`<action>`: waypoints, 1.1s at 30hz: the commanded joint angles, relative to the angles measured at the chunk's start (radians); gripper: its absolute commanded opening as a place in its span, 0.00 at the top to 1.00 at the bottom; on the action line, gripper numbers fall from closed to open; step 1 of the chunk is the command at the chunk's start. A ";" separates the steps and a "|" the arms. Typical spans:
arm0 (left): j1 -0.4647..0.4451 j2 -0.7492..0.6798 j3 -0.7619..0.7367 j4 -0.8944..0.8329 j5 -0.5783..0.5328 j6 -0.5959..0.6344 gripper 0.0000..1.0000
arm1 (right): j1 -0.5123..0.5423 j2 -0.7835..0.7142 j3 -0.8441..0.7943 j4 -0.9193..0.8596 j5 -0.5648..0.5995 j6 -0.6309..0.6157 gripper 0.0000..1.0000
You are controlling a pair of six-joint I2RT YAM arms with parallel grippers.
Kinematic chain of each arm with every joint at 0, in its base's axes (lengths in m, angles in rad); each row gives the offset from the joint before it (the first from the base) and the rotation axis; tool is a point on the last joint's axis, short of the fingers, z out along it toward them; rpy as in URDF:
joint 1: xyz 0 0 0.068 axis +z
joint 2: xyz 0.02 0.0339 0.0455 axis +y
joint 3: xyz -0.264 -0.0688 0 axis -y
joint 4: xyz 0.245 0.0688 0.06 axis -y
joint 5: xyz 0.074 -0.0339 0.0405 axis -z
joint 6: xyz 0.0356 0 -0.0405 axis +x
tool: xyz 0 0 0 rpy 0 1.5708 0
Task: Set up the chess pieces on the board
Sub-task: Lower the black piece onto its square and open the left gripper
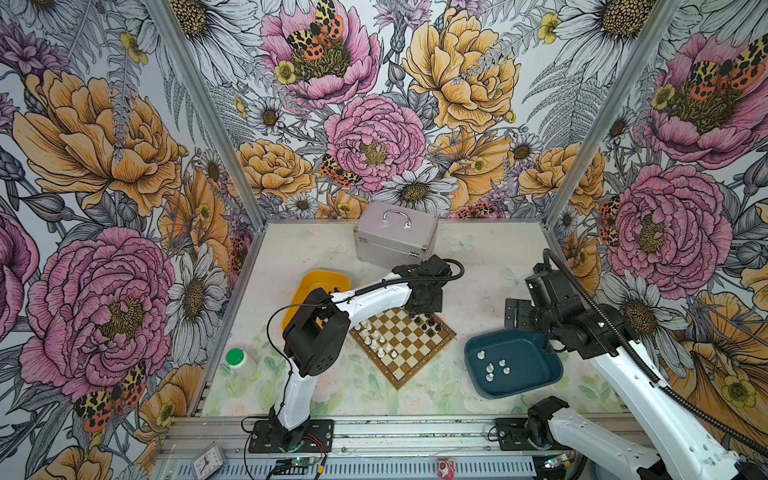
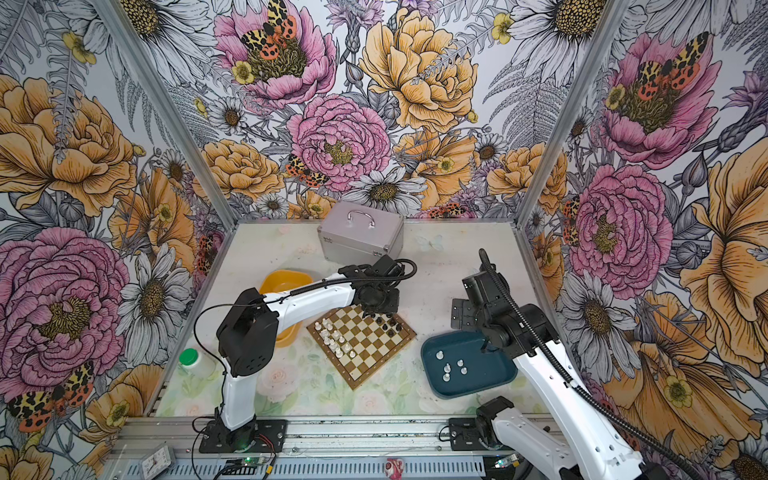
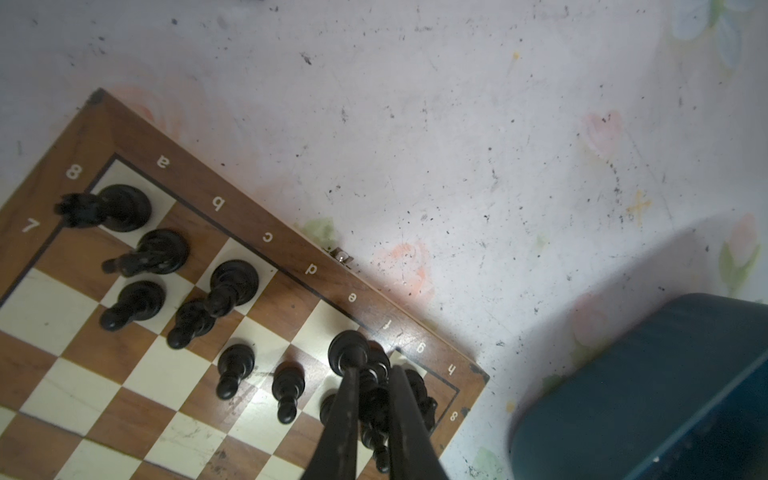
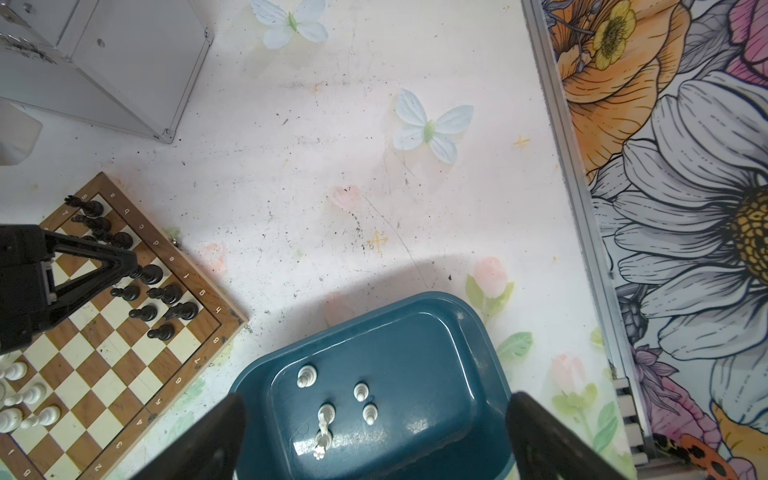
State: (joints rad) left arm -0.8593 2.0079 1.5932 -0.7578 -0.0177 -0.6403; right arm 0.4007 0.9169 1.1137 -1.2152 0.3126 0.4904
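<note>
Scuffed tabletop point(image 3: 457, 124), square chequered wooden board point(image 1: 411, 355)

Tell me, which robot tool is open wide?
The right arm's black two-fingered tool, spread wide above the dark teal plastic tray. The left tool is pinched shut around a small black chess piece.

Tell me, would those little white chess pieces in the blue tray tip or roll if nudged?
The white pieces look tall over small round bases, so a nudge would probably topple them. Their round bodies and the glossy tray suggest they'd then roll or slide. Being tiny, they're likely light.
</note>
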 commanded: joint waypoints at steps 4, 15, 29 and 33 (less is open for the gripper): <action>0.012 0.021 -0.029 0.032 -0.020 0.016 0.87 | 0.006 -0.017 0.028 -0.003 -0.009 0.024 0.00; 0.023 0.016 -0.064 0.084 -0.018 0.013 0.87 | 0.006 -0.014 0.037 -0.008 -0.003 0.025 0.01; 0.025 0.006 -0.081 0.092 -0.015 0.004 0.80 | 0.006 -0.015 0.049 -0.023 0.010 0.016 0.01; 0.027 -0.006 -0.090 0.092 -0.018 0.000 0.77 | 0.006 -0.010 0.048 -0.024 0.011 0.015 0.00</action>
State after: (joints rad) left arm -0.8413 2.0121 1.5188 -0.6750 -0.0212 -0.6388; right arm 0.4011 0.9108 1.1305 -1.2308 0.3099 0.5076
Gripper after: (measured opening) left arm 0.227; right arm 0.995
